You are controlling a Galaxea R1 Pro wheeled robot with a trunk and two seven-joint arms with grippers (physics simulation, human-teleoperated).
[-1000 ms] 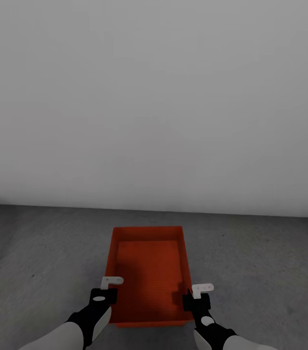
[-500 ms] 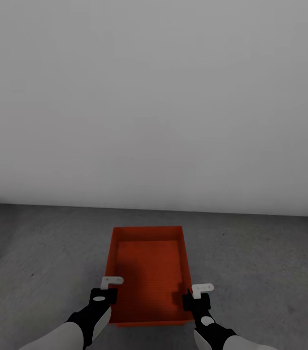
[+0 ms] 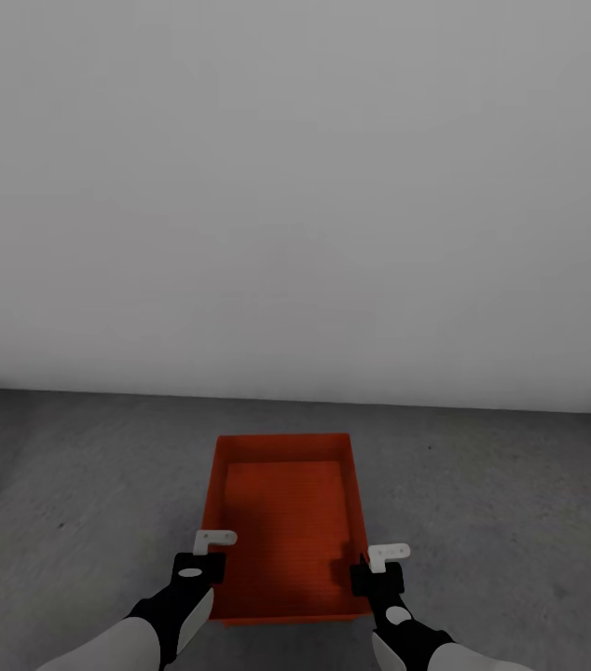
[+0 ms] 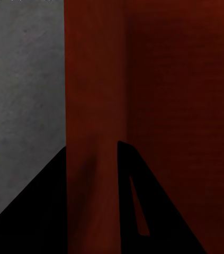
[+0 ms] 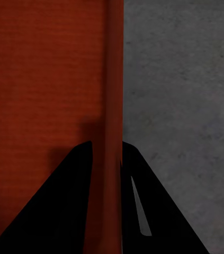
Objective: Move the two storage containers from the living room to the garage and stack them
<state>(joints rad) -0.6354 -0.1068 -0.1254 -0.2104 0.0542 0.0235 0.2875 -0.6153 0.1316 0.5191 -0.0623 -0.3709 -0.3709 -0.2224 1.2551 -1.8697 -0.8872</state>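
Orange-red rectangular open-top container (image 3: 284, 527) sits low over the dark grey concrete floor (image 3: 72, 485). Left pincer (image 3: 204, 552) and right pincer (image 3: 377, 567) each clamp a side wall. Recommend level lowering, simultaneous release.

One storage container (image 3: 281, 522); two hands: left hand (image 3: 204, 559), right hand (image 3: 375, 570).

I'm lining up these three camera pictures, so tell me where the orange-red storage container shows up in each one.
Head view: the storage container sits low in the middle, on the grey floor, held between both grippers.
Left wrist view: its side wall runs between the left gripper fingers.
Right wrist view: its other side wall runs between the right gripper fingers.
Shared landmark: the mottled grey floor beside the container.
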